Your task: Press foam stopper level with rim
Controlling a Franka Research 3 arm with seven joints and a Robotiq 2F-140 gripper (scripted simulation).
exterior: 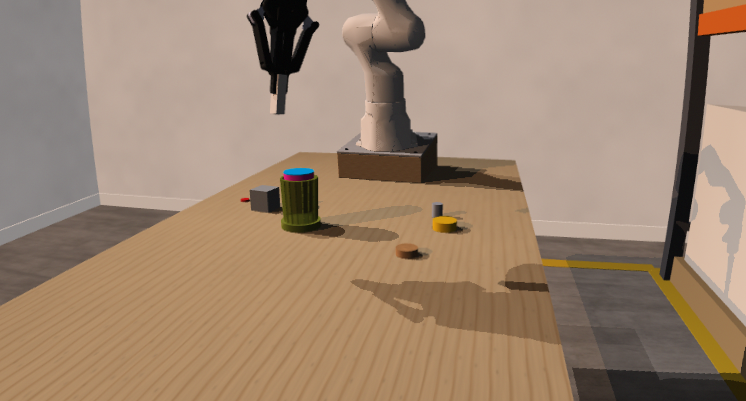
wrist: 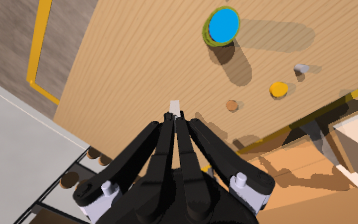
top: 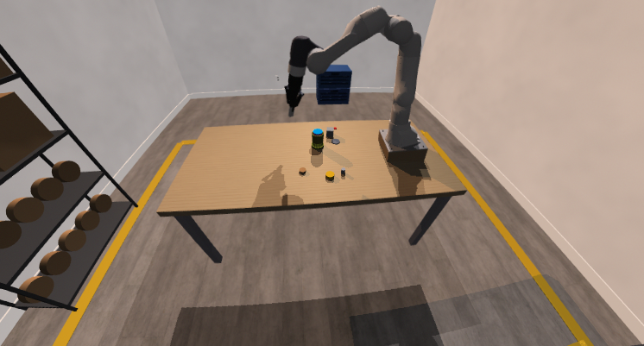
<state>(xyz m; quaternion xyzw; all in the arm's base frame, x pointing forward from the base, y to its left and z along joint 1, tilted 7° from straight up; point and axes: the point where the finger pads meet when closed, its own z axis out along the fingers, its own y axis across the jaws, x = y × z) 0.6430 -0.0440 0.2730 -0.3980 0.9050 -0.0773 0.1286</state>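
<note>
High above the far side of the worktop (exterior: 208, 314), your gripper (exterior: 278, 104) hangs with its jaws clenched tight together and nothing between them, the pale fingertips pressed into one narrow point aimed downward. It sits well apart from the jar (exterior: 299, 202), up and off to one side of it rather than directly over it. The jar is an olive-green ribbed cylinder standing upright on the worktop, roughly midway across and toward the arm's end. The stopper (exterior: 298, 174) sticks up above the jar's rim: you see a magenta band with a blue top face, and in the wrist view that blue face shows as a disc ringed by the green rim. Just beside the jar, on the side away from you in the exterior view, stands a grey cube (exterior: 264, 198), with a small red dot (exterior: 244, 199) beyond it. Nearer the worktop's other edge lie a yellow disc (exterior: 444, 224), a small grey peg (exterior: 437, 209) close behind it, and a brown disc (exterior: 406, 250) set apart. The arm rises from a brown base (exterior: 349, 167) at the worktop's end.
</note>
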